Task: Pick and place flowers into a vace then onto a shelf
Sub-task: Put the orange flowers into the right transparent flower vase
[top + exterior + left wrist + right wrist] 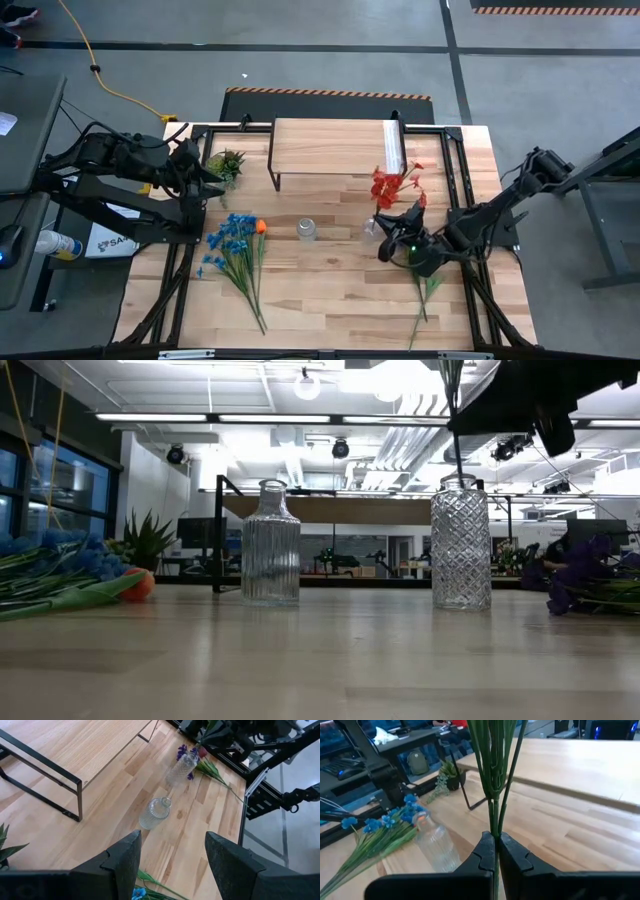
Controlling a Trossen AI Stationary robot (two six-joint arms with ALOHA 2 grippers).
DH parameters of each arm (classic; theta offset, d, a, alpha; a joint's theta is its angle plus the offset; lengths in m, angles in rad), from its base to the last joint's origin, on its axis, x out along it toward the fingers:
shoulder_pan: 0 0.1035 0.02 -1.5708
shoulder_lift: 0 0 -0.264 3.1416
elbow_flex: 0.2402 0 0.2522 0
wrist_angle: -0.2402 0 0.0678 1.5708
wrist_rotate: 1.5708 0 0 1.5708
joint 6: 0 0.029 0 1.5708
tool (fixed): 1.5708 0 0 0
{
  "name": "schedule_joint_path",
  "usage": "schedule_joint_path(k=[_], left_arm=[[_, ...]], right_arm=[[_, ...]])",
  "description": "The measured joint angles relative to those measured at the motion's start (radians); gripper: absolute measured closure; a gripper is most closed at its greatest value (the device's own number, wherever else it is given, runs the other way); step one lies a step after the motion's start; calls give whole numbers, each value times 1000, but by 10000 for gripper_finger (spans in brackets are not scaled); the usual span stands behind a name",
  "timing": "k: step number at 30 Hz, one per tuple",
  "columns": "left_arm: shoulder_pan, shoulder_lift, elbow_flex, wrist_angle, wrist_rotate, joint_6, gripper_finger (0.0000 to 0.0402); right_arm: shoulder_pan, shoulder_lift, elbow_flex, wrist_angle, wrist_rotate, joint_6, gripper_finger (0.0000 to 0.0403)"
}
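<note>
Plank tabletop (330, 280): right tool (496, 851) pinches red flowers' stems (492, 775); left tool (172, 852) wide, empty, beside potted plant (227, 163).

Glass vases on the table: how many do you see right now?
2. The ribbed vase stands mid-table, empty. The diamond-cut vase stands toward the right arm's side, beside the right gripper, which is shut on the red flower stems.
</note>
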Motion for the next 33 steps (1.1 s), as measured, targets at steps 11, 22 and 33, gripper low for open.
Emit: schedule_joint_path(k=[11,22,33], left_arm=[[0,0,0,0,0,0,149],[0,0,0,0,0,0,149],[0,0,0,0,0,16,149]], right_arm=[[0,56,0,72,5,-1,403],[0,56,0,72,4,0,395],[0,56,0,59,-18,22,378]])
